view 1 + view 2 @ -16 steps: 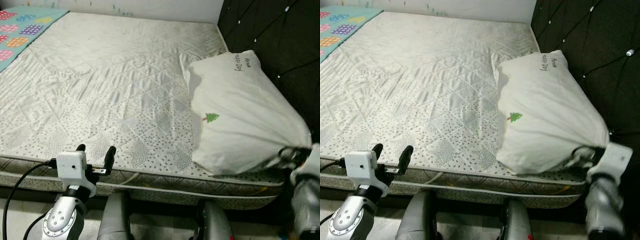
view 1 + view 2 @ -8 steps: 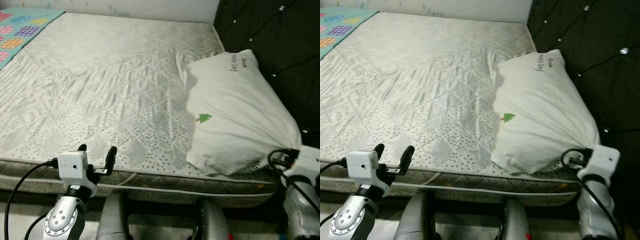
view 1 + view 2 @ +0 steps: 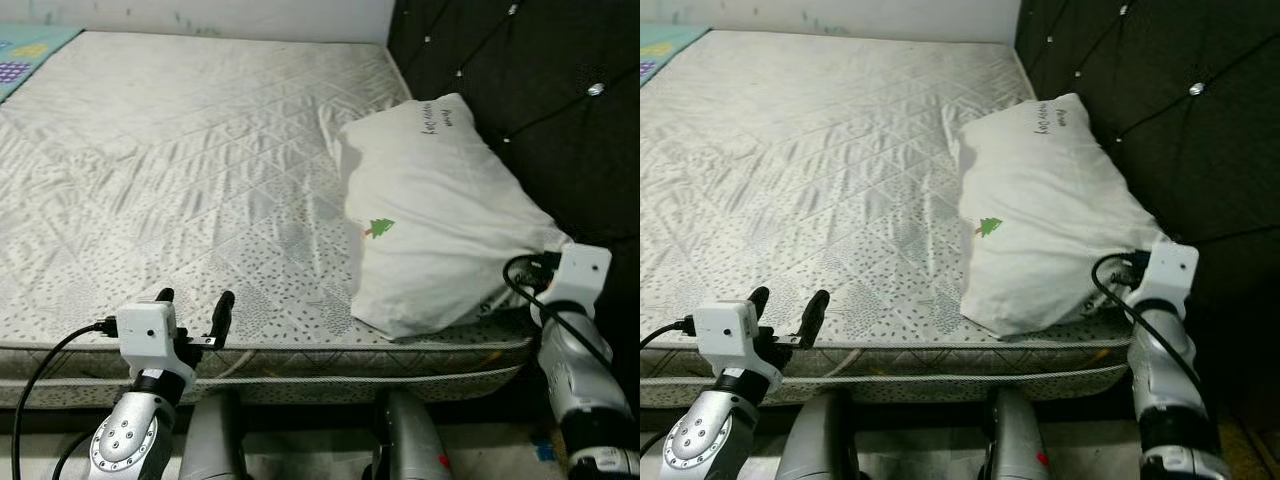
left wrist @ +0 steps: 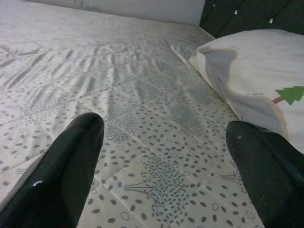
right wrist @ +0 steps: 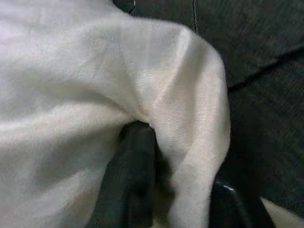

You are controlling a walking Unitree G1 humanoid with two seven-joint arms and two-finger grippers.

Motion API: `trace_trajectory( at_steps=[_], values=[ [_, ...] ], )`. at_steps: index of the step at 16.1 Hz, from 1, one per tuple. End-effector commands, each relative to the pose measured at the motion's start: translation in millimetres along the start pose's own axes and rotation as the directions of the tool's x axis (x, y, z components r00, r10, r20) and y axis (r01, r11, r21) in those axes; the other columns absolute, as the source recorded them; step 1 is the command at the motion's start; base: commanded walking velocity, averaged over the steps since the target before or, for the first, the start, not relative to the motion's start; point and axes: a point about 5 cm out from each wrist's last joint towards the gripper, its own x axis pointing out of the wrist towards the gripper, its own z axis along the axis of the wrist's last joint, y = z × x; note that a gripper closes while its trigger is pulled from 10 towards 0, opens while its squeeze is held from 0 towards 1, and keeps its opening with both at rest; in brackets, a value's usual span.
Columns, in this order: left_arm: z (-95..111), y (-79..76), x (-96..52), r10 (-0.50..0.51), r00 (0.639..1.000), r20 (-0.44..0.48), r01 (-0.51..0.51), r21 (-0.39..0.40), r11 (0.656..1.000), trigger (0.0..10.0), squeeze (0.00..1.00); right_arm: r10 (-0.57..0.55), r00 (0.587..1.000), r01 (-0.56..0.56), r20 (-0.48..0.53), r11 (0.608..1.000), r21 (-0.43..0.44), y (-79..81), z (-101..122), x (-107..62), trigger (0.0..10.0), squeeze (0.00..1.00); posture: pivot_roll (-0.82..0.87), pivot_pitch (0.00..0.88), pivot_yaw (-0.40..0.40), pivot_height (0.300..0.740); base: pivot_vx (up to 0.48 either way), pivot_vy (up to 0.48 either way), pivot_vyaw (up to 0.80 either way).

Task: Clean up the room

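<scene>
Left eye view: a bare quilted mattress (image 3: 180,170) spans the frame, with a black tufted headboard (image 3: 520,100) along its right side. A white pillow (image 3: 430,210) with a small green tree print lies at the mattress's near right corner, its long side against the headboard and its near end reaching the front edge. The right gripper (image 3: 535,265) is at the pillow's near right corner, where the cloth is gathered to a point against it. The left gripper (image 3: 192,305) hovers just over the front edge of the mattress, toward the left corner, its two black fingers spread and holding nothing. A patterned blue cloth (image 3: 30,55) shows at the far left corner.

Right eye view: the same layout. The pillow sits at the near right corner with the right arm's white wrist block pressed to its bunched corner, and the left gripper hangs above the front edge.

Left wrist view: the two fingers (image 4: 61,166) stand wide apart over dotted quilting, touching nothing, and the pillow with its tree print lies beyond them beside the headboard.

Right wrist view: white pillow cloth is folded over and between the black fingers (image 5: 135,180), which pinch it, with dark headboard fabric behind.
</scene>
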Motion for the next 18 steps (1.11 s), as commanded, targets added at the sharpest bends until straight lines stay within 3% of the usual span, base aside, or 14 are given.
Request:
trace_trajectory(
  at_steps=[1, 8, 13, 15, 18],
  values=[
    [-2.1, 1.0, -1.8, 0.009, 1.000, -0.008, -0.009, 0.006, 1.000, 10.0, 0.00, 0.003, 0.999, -0.003, 0.052, 1.000, -0.003, -0.7, 14.0, 5.4, 10.0, 1.00, 0.06, 0.068, -0.069, 0.561, 0.000, 0.000, 0.00],
    [-2.5, 0.2, 0.2, 0.008, 1.000, -0.004, -0.008, 0.005, 1.000, 10.0, 0.00, -0.040, 0.988, 0.045, 0.149, 0.998, -0.033, -13.6, 40.6, 16.4, 10.0, 1.00, 0.06, 0.064, -0.069, 0.561, 0.000, 0.000, 0.00],
    [-3.4, 1.2, -0.5, 0.014, 1.000, -0.006, -0.014, 0.007, 1.000, 10.0, 0.00, -0.015, 0.996, 0.023, 0.086, 0.996, -0.090, -25.1, 10.4, -1.3, 10.0, 1.00, 0.05, 0.063, -0.069, 0.561, 0.000, 0.000, 0.00],
    [-3.7, 0.3, 0.6, 0.007, 1.000, -0.007, -0.007, 0.005, 1.000, 10.0, 0.00, -0.006, 0.994, 0.015, 0.107, 0.996, -0.090, -19.7, 11.7, -4.4, 10.0, 1.00, 0.04, 0.062, -0.060, 0.561, 0.000, 0.000, 0.00],
    [-2.1, -1.6, 5.9, -0.009, 1.000, -0.001, 0.009, 0.006, 1.000, 10.0, 0.00, 0.070, 0.977, -0.053, 0.202, 0.995, -0.089, 8.3, 36.0, 3.7, 10.0, 1.00, 0.05, 0.055, -0.057, 0.561, 0.000, 0.000, 0.00]
  ],
)
